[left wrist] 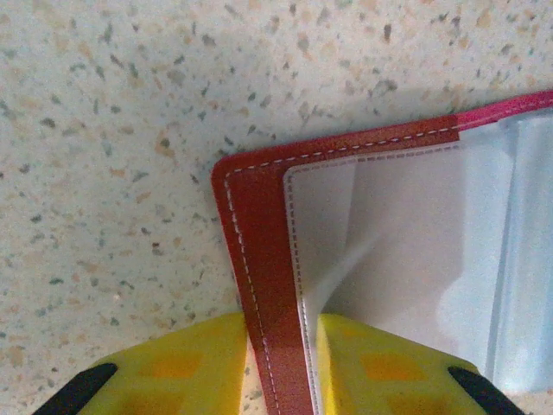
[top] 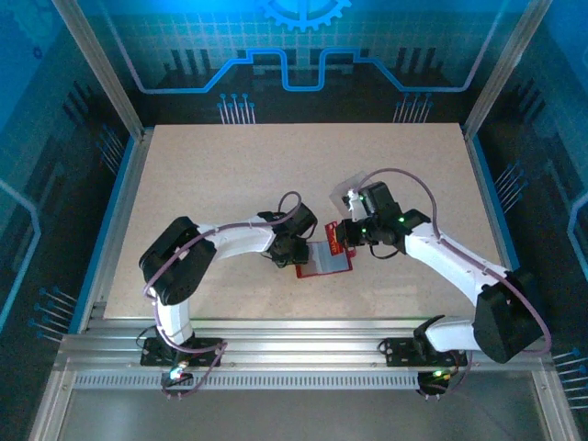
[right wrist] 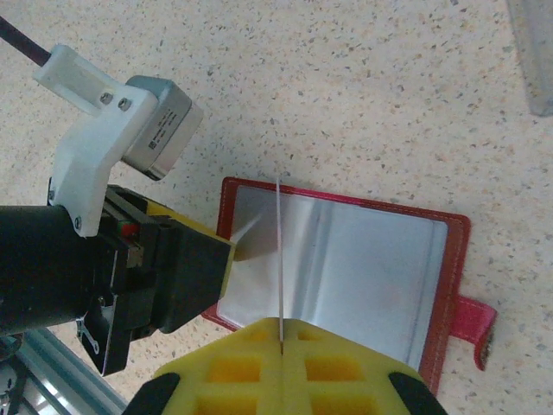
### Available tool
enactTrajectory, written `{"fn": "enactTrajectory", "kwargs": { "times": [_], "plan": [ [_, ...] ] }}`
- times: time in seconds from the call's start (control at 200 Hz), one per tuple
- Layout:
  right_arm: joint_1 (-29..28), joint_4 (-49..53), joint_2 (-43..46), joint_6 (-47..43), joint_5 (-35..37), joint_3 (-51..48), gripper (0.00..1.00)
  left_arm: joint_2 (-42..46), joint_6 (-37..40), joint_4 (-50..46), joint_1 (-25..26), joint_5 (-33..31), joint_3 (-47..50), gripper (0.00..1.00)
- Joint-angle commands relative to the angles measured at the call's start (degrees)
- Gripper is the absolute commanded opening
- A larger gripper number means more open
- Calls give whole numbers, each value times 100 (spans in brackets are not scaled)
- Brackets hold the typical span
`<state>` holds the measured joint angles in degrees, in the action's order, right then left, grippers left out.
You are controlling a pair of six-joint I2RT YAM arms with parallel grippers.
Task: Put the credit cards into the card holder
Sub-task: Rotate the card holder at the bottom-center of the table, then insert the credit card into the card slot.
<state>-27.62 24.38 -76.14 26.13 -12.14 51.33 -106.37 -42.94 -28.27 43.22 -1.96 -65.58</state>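
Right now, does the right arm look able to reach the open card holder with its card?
Probably yes: the right pincer holds a credit card edge-on right over the open card holder, and the left pincer is closing only on the holder's edge, beside the card.

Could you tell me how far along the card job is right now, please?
Done: the card holder lies open, the left gripper closing on its red edge. In hand: the right gripper holds one credit card edge-on over the clear pockets, not visibly slotted in. Left: seat that card.
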Motion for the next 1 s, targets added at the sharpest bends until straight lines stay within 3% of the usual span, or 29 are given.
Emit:
{"fn": "enactTrajectory", "kwargs": {
  "times": [0.0,0.325,0.996],
  "plan": [
    [198,-618,-91,314,-303,-332,0,-174,210,-152,-119,-211,-113,29],
    [364,-2410,-349,999,-919,-1332,1,-27,250,44,-174,-26,196,29],
    [441,-3543,-1176,1585,-1304,-1655,1,60,119,190,24,31,407,22]
  ]
}}
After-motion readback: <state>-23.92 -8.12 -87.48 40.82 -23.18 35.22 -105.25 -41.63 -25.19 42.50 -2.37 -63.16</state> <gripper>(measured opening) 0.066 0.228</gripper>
